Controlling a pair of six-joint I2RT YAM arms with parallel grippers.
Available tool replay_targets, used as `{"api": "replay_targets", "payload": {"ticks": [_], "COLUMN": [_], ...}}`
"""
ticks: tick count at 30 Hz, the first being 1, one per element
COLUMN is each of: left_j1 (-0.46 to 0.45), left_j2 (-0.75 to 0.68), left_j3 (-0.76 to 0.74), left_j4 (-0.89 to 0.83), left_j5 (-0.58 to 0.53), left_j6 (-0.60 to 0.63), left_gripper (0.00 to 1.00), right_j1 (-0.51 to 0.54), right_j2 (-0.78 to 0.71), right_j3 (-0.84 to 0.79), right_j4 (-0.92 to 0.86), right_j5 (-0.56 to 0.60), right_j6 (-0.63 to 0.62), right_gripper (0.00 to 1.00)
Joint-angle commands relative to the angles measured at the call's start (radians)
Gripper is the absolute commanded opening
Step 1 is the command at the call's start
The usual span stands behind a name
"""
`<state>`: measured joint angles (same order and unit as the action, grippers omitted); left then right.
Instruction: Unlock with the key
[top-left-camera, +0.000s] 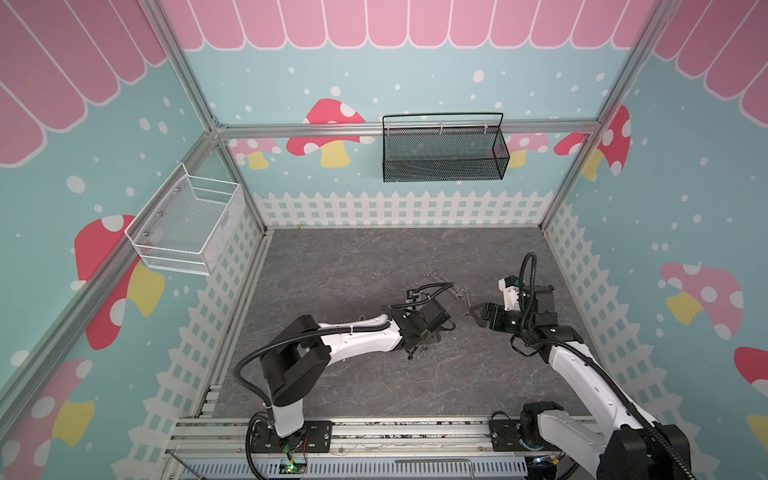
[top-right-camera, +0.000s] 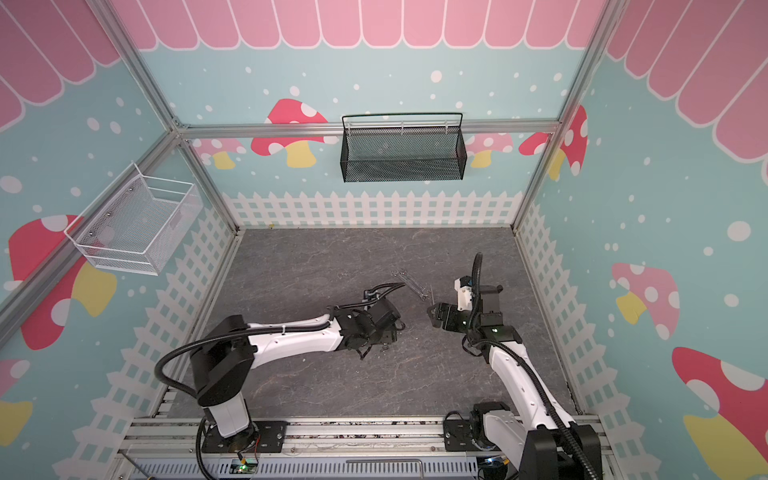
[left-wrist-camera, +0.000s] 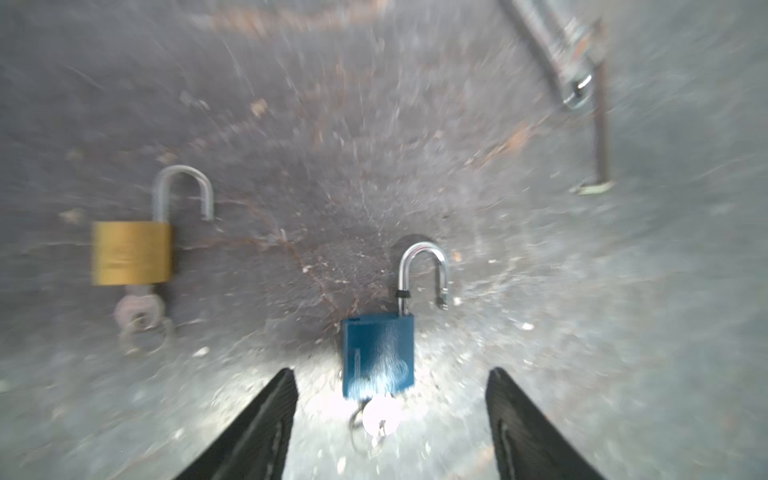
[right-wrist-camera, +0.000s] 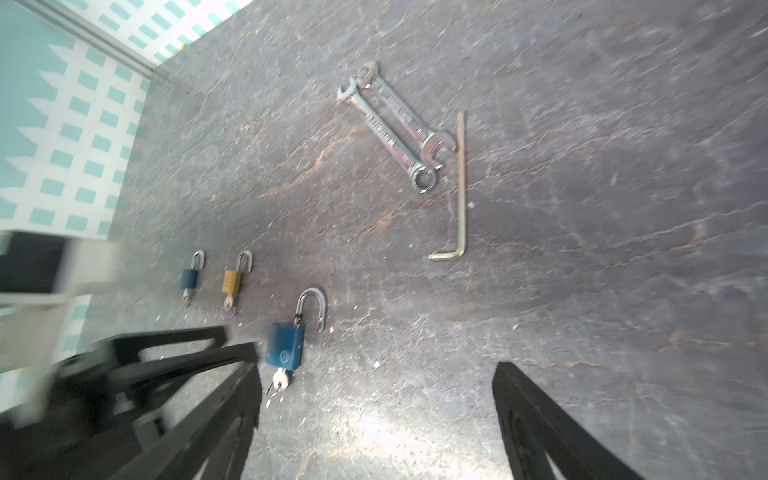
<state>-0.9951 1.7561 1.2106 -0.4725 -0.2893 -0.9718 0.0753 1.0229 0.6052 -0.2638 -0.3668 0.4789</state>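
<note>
Lying with its key (left-wrist-camera: 380, 417) seated, the blue padlock (left-wrist-camera: 378, 353) shows its shackle (left-wrist-camera: 424, 266) sprung. It looks unlocked, so the left gripper (left-wrist-camera: 391, 372) and right gripper (right-wrist-camera: 379, 365) gape empty.

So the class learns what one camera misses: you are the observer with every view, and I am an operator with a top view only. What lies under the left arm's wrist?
Observer: A large blue padlock, shackle sprung open, key in its base.
Operator: Is it held?
Observer: No. The left gripper is open, its fingers clear of the lock on either side.
Operator: Other locks?
Observer: Two lie beside it: a gold padlock and a small blue padlock.
</note>
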Motion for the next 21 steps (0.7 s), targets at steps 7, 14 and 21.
{"api": "replay_targets", "payload": {"ticks": [7,14,21], "left_j1": [0.317,0.646,0.751], "left_j2": [-0.454,-0.482,-0.354], "left_j3": [-0.239,-0.504,-0.785], "left_j4": [0.049,0.508,1.221], "left_j5": [-0.463,-0.594,-0.382], "left_j6": [0.379,0.765,0.989], "left_gripper": [1.00,1.00,1.00], "right_j1": [-0.025,-0.028,-0.042], "right_j2": [-0.062,0.059,0.367], "right_j3": [-0.066,-0.255,-0.293], "right_j4": [0.312,0.819,1.201], "right_j5": [0.565,0.837,0.740], "right_j6": [-0.024,-0.164,-0.340], "right_gripper": [0.98,0.98,0.98]}}
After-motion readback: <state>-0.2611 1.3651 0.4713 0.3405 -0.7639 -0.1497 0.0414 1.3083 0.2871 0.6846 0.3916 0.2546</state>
